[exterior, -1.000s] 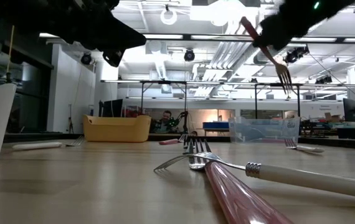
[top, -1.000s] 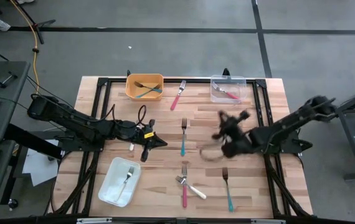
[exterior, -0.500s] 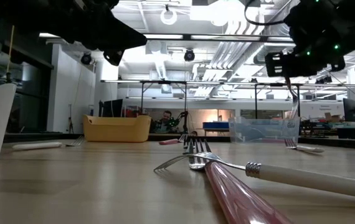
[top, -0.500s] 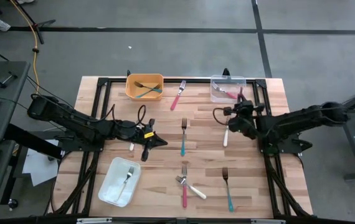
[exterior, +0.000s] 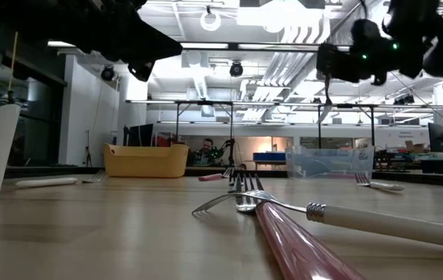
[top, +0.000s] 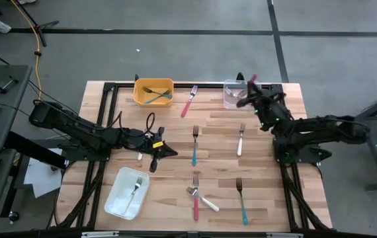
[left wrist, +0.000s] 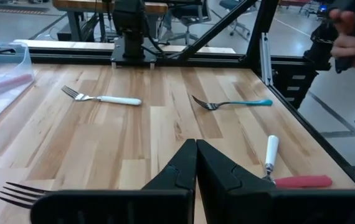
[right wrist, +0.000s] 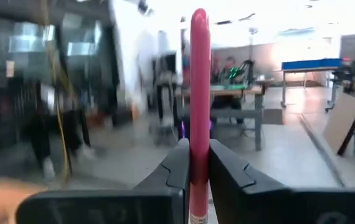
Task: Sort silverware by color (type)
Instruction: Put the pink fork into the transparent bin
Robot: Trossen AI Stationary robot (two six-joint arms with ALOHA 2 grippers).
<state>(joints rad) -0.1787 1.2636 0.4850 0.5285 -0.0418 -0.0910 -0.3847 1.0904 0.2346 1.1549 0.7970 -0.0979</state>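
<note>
Right end effector (top: 249, 93) at upper right of the high view, over the clear bin (top: 231, 86), clamped on a pink-handled fork (right wrist: 199, 93) (handle upright between the fingers (right wrist: 226, 169) in the right wrist view). Left end effector (top: 160, 151) left of centre above the wooden surface (top: 215, 129), fingers pressed together, holding nothing.

Elsewhere on the surface:
- yellow bin (top: 154, 92), upper left, teal fork inside
- white tray (top: 127, 192), lower left, one white fork in it
- loose pink fork (top: 189, 100) between the bins
- white-handled fork (top: 240, 138) right of centre
- teal fork (top: 194, 145) at centre
- another teal fork (top: 241, 199), lower right
- crossed pink and white pair (top: 198, 199), bottom centre
</note>
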